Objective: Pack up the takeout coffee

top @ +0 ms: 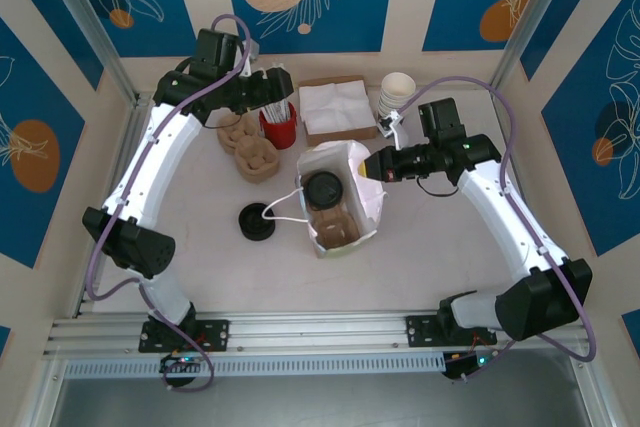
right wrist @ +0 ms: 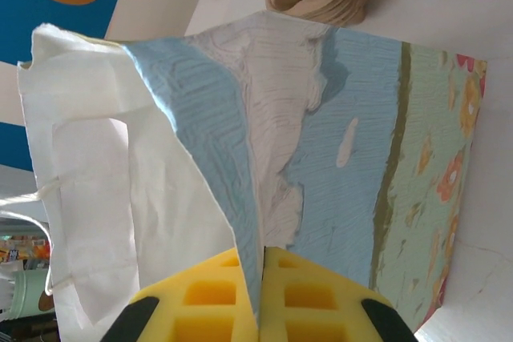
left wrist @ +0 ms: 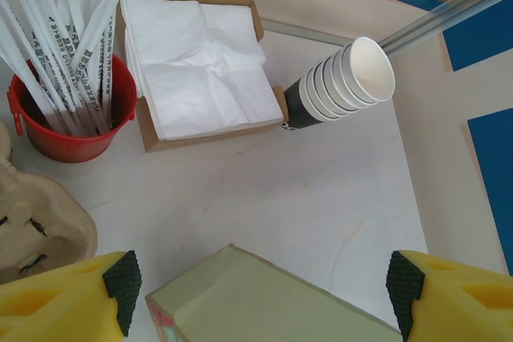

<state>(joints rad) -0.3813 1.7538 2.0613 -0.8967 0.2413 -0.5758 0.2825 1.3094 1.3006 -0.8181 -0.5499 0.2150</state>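
Holding the mouth of the paper bag (right wrist: 337, 142) open appears to be the purpose of the right gripper (right wrist: 260, 258). Its yellow fingers are pressed flat together on the thin upper edge of one bag wall, and the wall is drawn outward. The bag is tipped toward the front near the middle of the table (top: 430, 247), and its opening is spread toward the overhead camera.

The takeout coffee (top: 323, 190) is seen through that opening. Only its round black lid can be made out. It is seated low inside the bag at the far end of a brown cardboard carrier (top: 340, 227). The cup is judged to be already packed, though how firmly it is seated cannot be told.

The left gripper (left wrist: 260, 290) is held over the far left of the table with its fingers spread wide and nothing between the pads. A pale green panel, probably the bag's side, lies below them. It is parked among the supplies:
- a red bucket of wrapped straws (left wrist: 72, 118)
- a box of white napkins (left wrist: 200, 62)
- a stack of lidless cups (left wrist: 345, 82)

A loose black lid (top: 257, 221) is left on the table just beside the bag's handle and is not part of the packing.
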